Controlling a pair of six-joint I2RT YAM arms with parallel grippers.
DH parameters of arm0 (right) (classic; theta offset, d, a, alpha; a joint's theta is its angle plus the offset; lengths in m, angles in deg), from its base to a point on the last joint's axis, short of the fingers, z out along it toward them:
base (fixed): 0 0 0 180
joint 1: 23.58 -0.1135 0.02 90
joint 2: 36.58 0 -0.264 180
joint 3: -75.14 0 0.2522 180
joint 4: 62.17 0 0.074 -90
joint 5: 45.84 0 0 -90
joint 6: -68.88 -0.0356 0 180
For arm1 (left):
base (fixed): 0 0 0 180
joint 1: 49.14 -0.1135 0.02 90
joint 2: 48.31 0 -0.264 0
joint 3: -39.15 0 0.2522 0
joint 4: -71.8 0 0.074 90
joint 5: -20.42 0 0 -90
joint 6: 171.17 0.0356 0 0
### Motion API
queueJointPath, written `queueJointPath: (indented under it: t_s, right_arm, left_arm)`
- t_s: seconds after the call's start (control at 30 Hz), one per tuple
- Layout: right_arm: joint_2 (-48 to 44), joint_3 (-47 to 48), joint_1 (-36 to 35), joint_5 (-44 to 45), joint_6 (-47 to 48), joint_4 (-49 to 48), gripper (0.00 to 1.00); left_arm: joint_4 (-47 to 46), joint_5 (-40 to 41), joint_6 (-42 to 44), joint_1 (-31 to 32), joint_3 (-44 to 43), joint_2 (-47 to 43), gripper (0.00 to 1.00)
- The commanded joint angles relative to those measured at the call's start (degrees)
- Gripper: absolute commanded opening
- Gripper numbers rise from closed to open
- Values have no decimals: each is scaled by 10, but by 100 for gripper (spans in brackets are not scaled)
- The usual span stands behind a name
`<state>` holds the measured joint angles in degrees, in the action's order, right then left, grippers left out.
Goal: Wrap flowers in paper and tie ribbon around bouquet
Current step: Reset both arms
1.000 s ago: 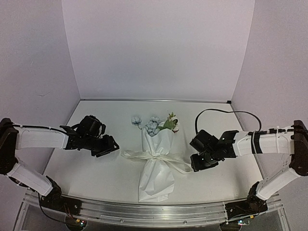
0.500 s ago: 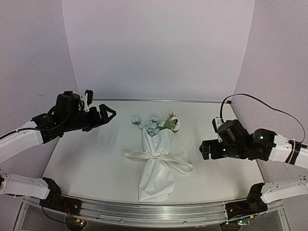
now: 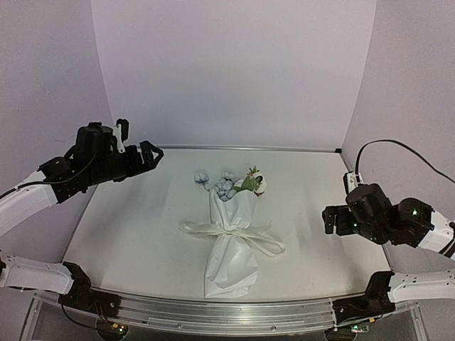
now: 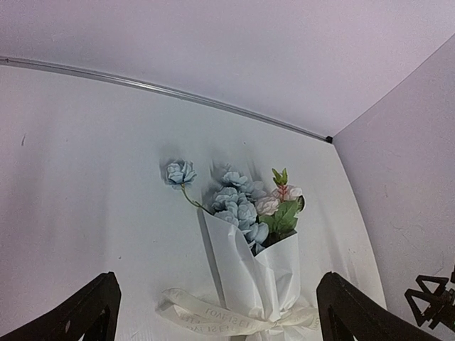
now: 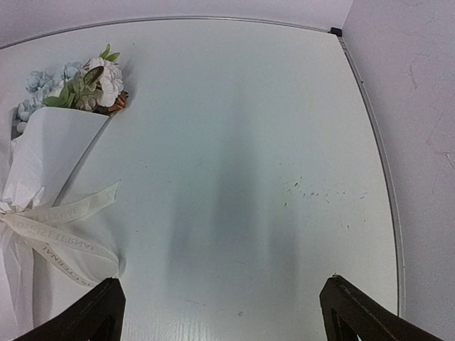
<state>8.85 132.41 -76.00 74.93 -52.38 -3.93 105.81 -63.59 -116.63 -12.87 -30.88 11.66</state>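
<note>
Item: bouquet, a paper cone lying mid-tabletop, flowers toward the far edge, ribbon tied round its middle. I note my left gripper above the far left corner, fingers spread, empty. Right gripper by the right edge, likewise.

— The left arm and right arm?
— White shells on the long links, black joints; behind the black fingers, bulky black housings.
— Cables?
— A thin black cable arcing behind the right fingers; tiny green lights there too.
</note>
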Motion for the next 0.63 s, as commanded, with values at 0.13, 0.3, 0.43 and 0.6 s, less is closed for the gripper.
queueJointPath:
  t_s: [0.13,0.3,0.43,0.6]
  right_arm:
    - [-7,-1,-1,32,17,9,98]
    - [-21,-6,-1,39,22,11,98]
    - [-34,-12,-1,43,22,11,98]
    - [-36,-15,-1,39,19,12,98]
  left_arm:
    - [17,21,9,-2,-15,-17,100]
    - [24,21,13,-2,-18,-16,100]
    - [26,22,14,-2,-18,-18,100]
    - [24,22,13,-2,-15,-20,100]
